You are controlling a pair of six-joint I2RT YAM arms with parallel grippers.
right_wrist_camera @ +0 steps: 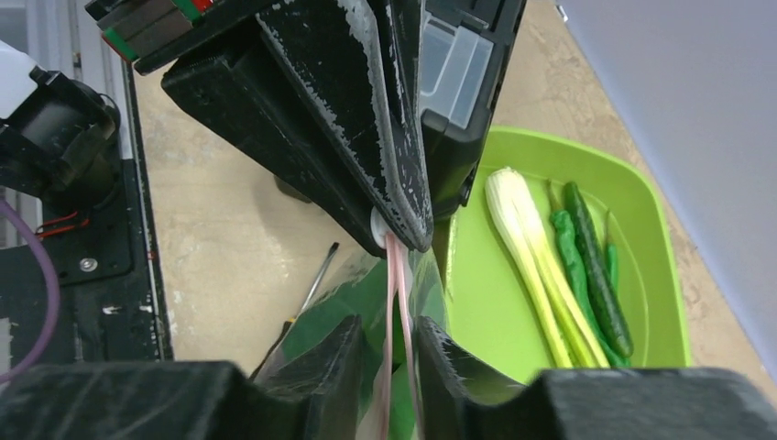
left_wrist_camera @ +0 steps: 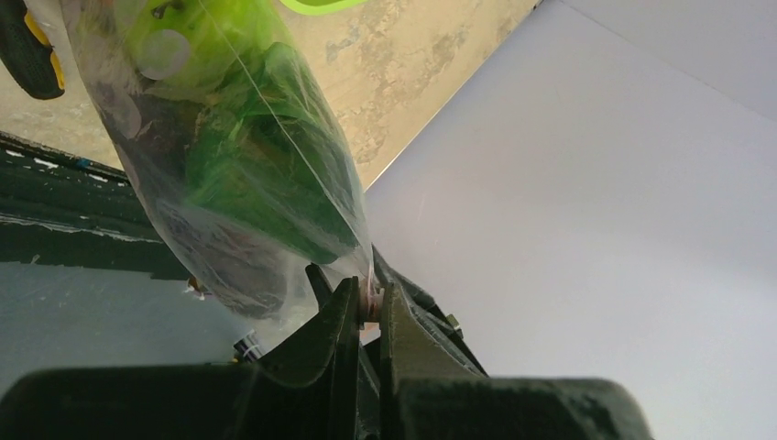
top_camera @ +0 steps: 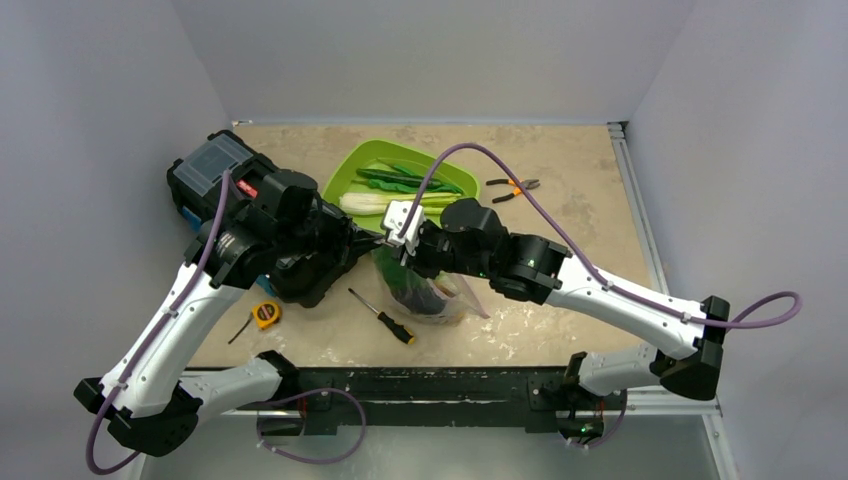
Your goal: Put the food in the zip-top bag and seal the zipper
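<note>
Left pincer (left_wrist_camera: 368, 304) is pressed together on the zipper (right_wrist_camera: 397, 275), so the zip-top bag (left_wrist_camera: 229, 229) hangs off that one pinch over the counter (right_wrist_camera: 238, 238), just near of the tray (right_wrist_camera: 472, 302), with green food (left_wrist_camera: 275, 197) bulging inside. Right pincer (right_wrist_camera: 389, 353) straddles the same strip close by; I cannot tell if it bites yet. Risks: the load peels the strip out of the left pinch, or a skewed run leaves the tracks unmated. Bok choy (right_wrist_camera: 522, 238) and green pods (right_wrist_camera: 591, 266) lie unbagged on the tray.
</note>
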